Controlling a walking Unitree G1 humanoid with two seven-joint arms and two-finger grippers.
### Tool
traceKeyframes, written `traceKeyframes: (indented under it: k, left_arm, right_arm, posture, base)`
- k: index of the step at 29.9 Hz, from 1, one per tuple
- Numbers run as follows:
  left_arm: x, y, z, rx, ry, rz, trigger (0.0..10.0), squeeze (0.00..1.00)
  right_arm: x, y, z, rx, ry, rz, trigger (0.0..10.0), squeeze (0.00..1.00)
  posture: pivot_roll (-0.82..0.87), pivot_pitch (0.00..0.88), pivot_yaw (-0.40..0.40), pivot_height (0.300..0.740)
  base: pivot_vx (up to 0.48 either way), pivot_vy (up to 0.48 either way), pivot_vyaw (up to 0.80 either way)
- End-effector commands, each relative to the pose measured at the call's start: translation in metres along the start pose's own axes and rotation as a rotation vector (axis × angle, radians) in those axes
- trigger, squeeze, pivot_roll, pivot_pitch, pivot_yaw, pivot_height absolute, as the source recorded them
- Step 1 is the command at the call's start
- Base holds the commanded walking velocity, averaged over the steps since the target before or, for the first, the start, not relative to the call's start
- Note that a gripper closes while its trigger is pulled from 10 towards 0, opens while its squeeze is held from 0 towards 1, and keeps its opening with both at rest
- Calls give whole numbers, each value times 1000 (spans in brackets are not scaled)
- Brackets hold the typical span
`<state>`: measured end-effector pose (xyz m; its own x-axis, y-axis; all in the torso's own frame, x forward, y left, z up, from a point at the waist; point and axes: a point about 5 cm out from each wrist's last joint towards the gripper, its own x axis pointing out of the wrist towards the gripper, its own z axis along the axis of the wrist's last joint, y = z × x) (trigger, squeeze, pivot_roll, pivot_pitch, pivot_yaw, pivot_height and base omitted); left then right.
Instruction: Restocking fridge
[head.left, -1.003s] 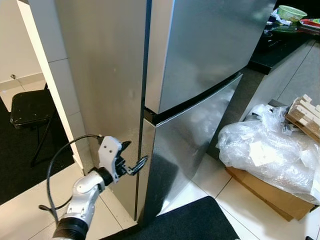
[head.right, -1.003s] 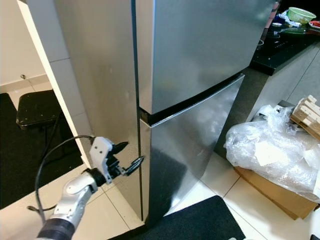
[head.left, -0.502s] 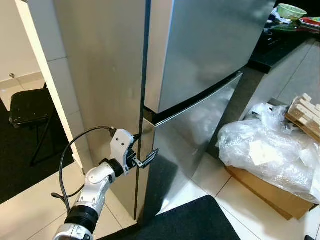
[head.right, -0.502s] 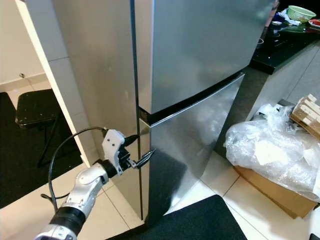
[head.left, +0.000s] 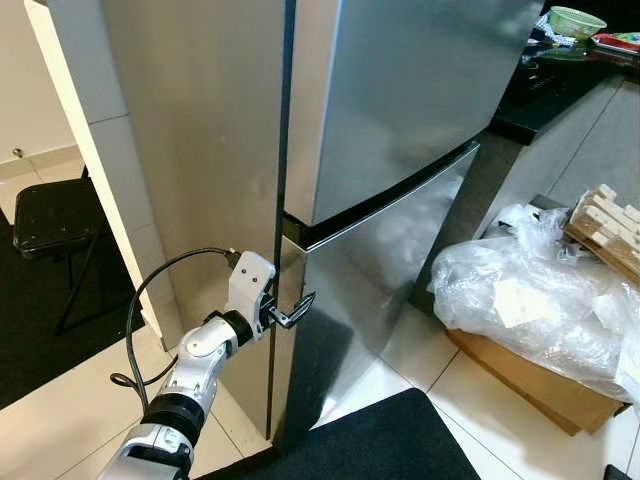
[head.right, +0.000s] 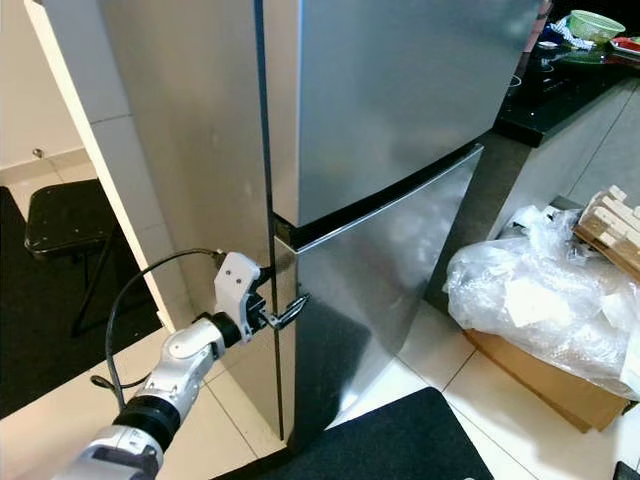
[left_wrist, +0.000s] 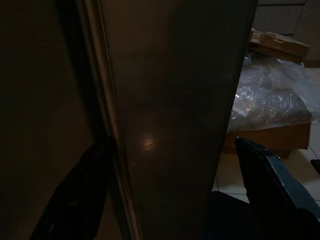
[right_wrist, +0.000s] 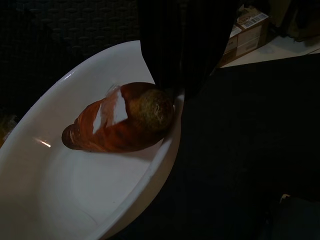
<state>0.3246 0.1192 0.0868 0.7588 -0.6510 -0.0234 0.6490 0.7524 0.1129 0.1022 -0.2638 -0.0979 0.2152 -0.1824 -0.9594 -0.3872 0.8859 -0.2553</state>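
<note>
The steel fridge stood shut, filling the frame from 10 to 2 o'clock. At 7 o'clock the left gripper, fingers apart, straddled the lower door edge; the opening step looked underway, needing a firm outward pull. The right gripper pinched a white bowl holding a carrot.

— What's the fridge made of?
— Brushed metal, softly glossy. At lower right, crinkly clear plastic wrap over a matt cardboard box.
— The floor?
— Smooth glossy tile.
</note>
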Motion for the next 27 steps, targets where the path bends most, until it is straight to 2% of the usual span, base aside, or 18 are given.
traceKeyframes:
  k: [1, 7, 11, 27]
  left_arm:
    - [3, 4, 6, -2, -36, 29, 10000, 0]
    - [6, -2, 11, -23, -82, -27, 10000, 0]
    - [12, -15, 16, -25, -118, -120, 10000, 0]
    - [18, -42, 14, -28, -135, -264, 10000, 0]
  right_arm:
    - [0, -2, 3, 4, -6, -13, 10000, 0]
    - [-1, -5, 1, 6, -4, -16, 10000, 0]
    - [-1, -6, -1, 7, 0, -17, 10000, 0]
    - [0, 1, 3, 19, -7, -8, 10000, 0]
  posture:
    - [67, 0, -73, 740]
    - [63, 0, -73, 740]
    - [63, 0, -71, 740]
    - [59, 0, -59, 740]
  base:
    - [0, 0, 0]
    - [0, 0, 0]
    - [0, 0, 0]
    - [0, 0, 0]
